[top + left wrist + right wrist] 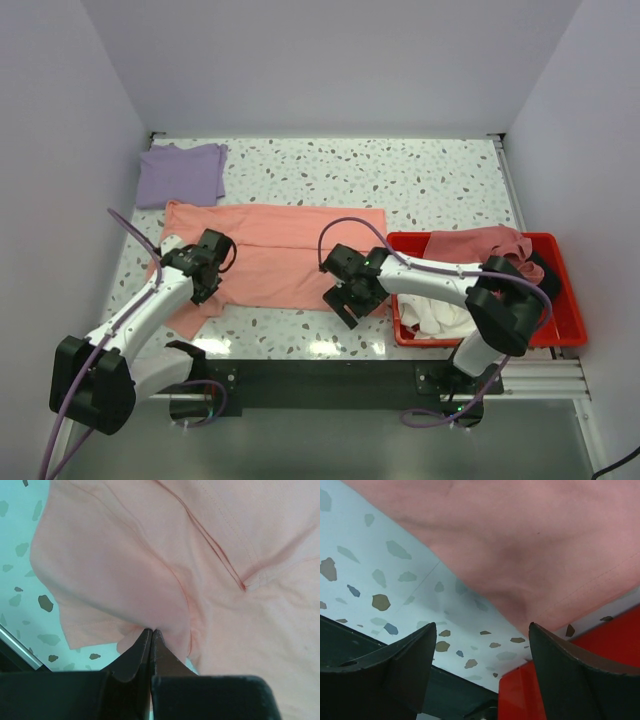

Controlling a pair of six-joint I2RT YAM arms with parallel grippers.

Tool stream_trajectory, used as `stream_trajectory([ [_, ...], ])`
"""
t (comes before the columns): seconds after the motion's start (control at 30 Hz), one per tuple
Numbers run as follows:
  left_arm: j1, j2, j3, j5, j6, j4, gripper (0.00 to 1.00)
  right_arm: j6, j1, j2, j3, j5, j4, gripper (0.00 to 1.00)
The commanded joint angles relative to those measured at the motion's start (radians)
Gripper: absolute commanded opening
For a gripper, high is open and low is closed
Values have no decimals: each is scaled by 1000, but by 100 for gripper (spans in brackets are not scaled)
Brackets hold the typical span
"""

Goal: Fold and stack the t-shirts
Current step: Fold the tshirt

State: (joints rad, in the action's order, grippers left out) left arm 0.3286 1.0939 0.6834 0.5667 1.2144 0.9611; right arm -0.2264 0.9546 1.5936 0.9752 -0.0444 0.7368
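Note:
A large salmon-pink t-shirt [290, 250] lies spread across the middle of the table. My left gripper [205, 280] sits at its front left part, shut on a pinch of the salmon cloth [150, 625] near the sleeve. My right gripper [352, 300] is open and empty just above the shirt's front right corner [530, 565], beside the bin. A folded lavender-purple t-shirt [180, 173] lies at the back left. White [432, 315], dusty pink [478, 245] and black [540, 265] shirts lie in the red bin.
The red plastic bin [560, 335] stands at the front right, its corner showing in the right wrist view [530, 690]. The table's front edge and a dark rail [320, 375] run just to the near side of my grippers. White walls close in the sides.

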Motion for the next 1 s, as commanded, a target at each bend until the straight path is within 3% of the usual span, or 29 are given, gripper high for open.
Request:
stream_trajectory([
  [0.0,0,-5,38,41,-23,-5,0,-40,1,22,-1,-25,19,77],
  [0.27,-2,-6,31,44,-47,-32,0,-53,-4,85,28,-64,27,70],
  [0.5,0,24,67,79,-56,-24,0,-36,-28,98,43,-69,26,43],
  [0.67,-2,27,76,88,-61,-35,0,-25,-37,112,56,-77,27,31],
  [0.77,-2,34,90,99,-65,-38,0,-18,-40,98,60,-95,26,18],
  [0.83,-2,37,97,102,-75,-42,0,-14,-40,91,65,-106,23,1],
  [0.97,-2,47,120,111,-98,-56,0,-5,-43,66,94,-138,32,0],
])
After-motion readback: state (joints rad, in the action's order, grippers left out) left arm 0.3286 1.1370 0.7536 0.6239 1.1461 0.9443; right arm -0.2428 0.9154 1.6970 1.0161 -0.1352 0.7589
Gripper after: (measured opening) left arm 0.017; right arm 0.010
